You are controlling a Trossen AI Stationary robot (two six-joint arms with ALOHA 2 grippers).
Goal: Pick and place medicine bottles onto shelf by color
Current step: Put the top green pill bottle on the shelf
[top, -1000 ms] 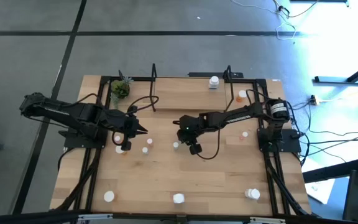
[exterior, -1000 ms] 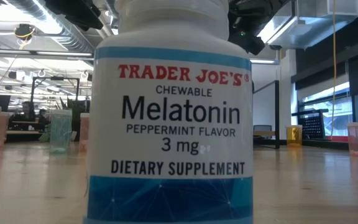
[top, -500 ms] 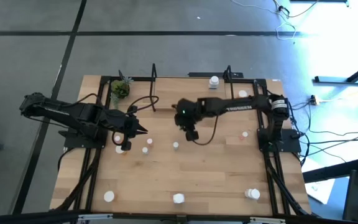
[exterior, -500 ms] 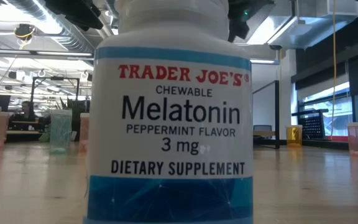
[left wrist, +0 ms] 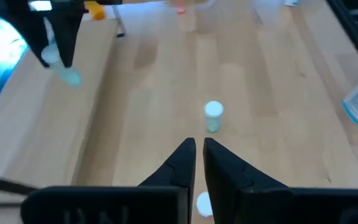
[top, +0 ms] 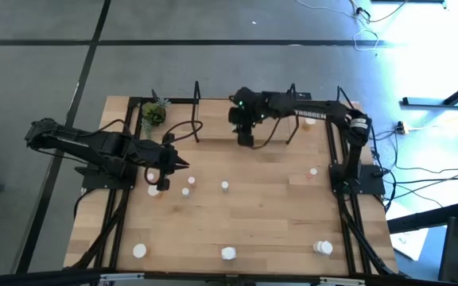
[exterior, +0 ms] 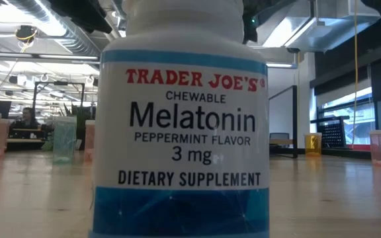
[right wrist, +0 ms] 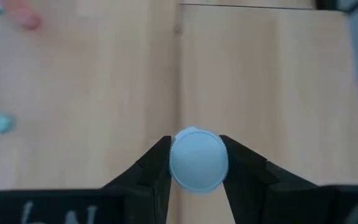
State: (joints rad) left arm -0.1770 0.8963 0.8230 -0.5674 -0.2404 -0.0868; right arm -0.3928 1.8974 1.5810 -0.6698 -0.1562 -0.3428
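Right gripper [right wrist: 194, 163] over shelf [top: 213, 131] at far side of worktop [top: 253, 230], jaws pinching white-capped bottle [right wrist: 197, 159], not yet set down. Left gripper [left wrist: 196, 155] near worktop middle, jaws pressed together, empty. Orange bottle [top: 307, 122] beside right frame of shelf; whether on board, cannot tell. Still loose on worktop: small bottles [top: 224, 186] mid-worktop, larger white bottles [top: 228, 253] along near edge. Judged early: most of sorting left.

About ten loose bottles [top: 224, 186], one plant [top: 153, 114], two arms [top: 94, 145].
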